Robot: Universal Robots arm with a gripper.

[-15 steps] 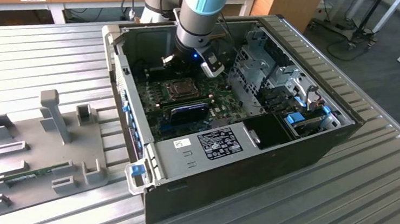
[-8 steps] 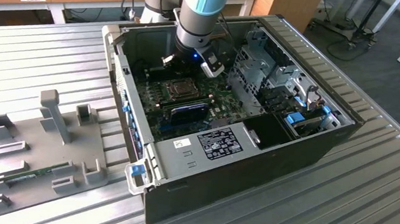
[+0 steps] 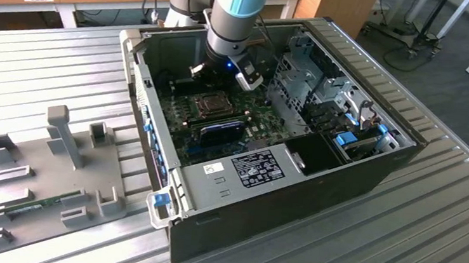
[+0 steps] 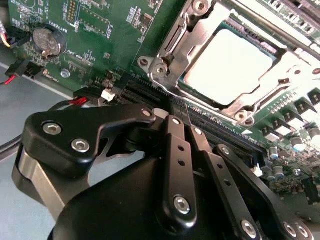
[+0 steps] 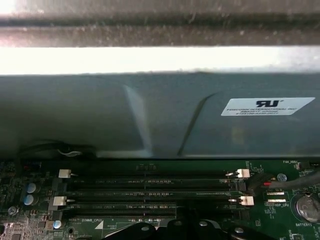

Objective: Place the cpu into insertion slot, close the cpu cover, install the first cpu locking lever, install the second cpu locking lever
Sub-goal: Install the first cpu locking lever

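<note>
The cpu (image 4: 229, 66) lies flat in the insertion slot (image 3: 212, 104) on the green motherboard (image 4: 100, 30), its pale metal top showing. The silvery cpu cover (image 4: 175, 42) is down around it, framing the chip. My gripper (image 4: 180, 116) hangs just off one corner of the socket, over the dark memory slots, with its black fingers (image 4: 172, 135) drawn together. A thin wire-like lever runs along the socket edge right by the tips; contact cannot be judged. In the exterior view the gripper (image 3: 222, 76) sits inside the open computer case, just beyond the socket.
Long memory slots (image 5: 150, 192) and the grey case wall (image 5: 150, 115) lie close ahead. A coin battery (image 4: 46, 41) and red-black wires (image 4: 80, 101) are nearby. A drive cage (image 3: 323, 94) fills the exterior view's right; a grey fixture tray (image 3: 44, 178) lies outside on the left.
</note>
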